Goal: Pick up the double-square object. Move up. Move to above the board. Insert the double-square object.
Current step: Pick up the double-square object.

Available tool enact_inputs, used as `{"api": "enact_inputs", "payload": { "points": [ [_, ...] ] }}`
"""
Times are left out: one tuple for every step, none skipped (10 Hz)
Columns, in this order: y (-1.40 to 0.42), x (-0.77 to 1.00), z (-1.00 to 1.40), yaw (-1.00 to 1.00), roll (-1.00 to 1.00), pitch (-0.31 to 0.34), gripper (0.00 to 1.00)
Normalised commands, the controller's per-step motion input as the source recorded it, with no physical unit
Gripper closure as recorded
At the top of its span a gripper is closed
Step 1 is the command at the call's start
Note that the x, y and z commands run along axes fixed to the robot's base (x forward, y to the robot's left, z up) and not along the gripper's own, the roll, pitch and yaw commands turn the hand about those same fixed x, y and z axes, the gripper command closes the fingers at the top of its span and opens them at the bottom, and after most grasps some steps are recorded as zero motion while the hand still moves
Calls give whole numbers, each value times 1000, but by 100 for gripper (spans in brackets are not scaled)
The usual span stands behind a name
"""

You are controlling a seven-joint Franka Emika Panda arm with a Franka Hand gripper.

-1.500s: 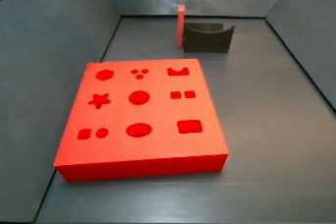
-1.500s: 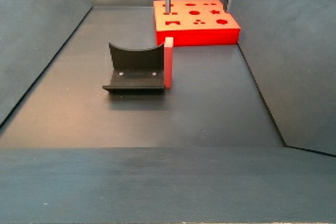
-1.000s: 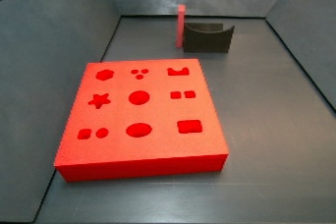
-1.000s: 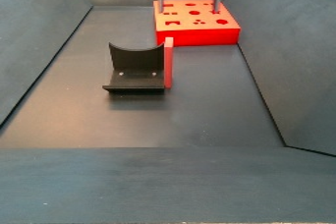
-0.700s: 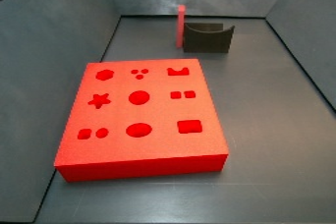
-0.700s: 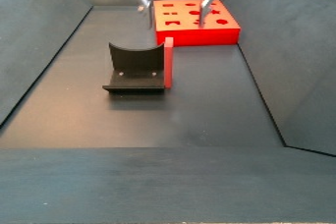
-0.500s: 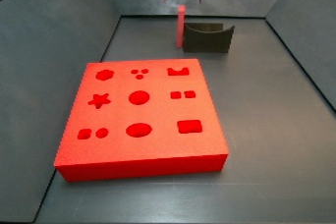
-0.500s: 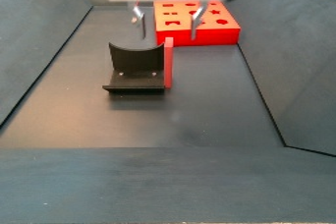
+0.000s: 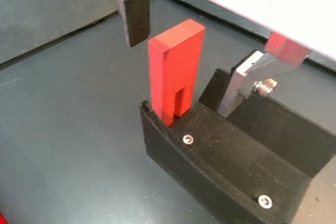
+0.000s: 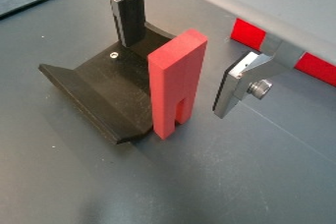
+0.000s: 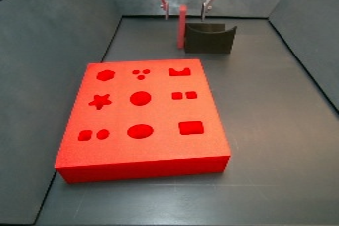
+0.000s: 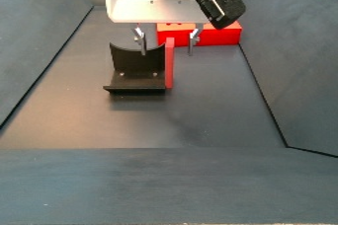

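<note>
The double-square object is a slim red peg standing upright against the side of the dark grey holder block. My gripper is open around it; one finger and the other finger flank the peg with gaps on both sides. Both wrist views show this; the gripper straddles the peg. In a side view the gripper hangs over the peg at the far end. The board, a flat red slab with shaped holes, lies nearer the camera.
The holder block sits right beside the peg, under one finger. The board is partly hidden behind the gripper. Sloping grey walls enclose the dark floor on all sides.
The gripper has come down from above the far end of the bin and its open fingers now sit either side of the peg. Peg, holder and board have not moved.
</note>
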Motion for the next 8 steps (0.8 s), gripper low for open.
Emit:
{"api": "enact_inputs", "payload": {
  "points": [
    [0, 0, 0, 0, 0, 0, 100],
    [0, 0, 0, 0, 0, 0, 100],
    [0, 0, 0, 0, 0, 0, 100],
    [0, 0, 0, 0, 0, 0, 100],
    [0, 0, 0, 0, 0, 0, 100],
    [0, 0, 0, 0, 0, 0, 100],
    [0, 0, 0, 0, 0, 0, 100],
    [0, 0, 0, 0, 0, 0, 100]
  ]
}}
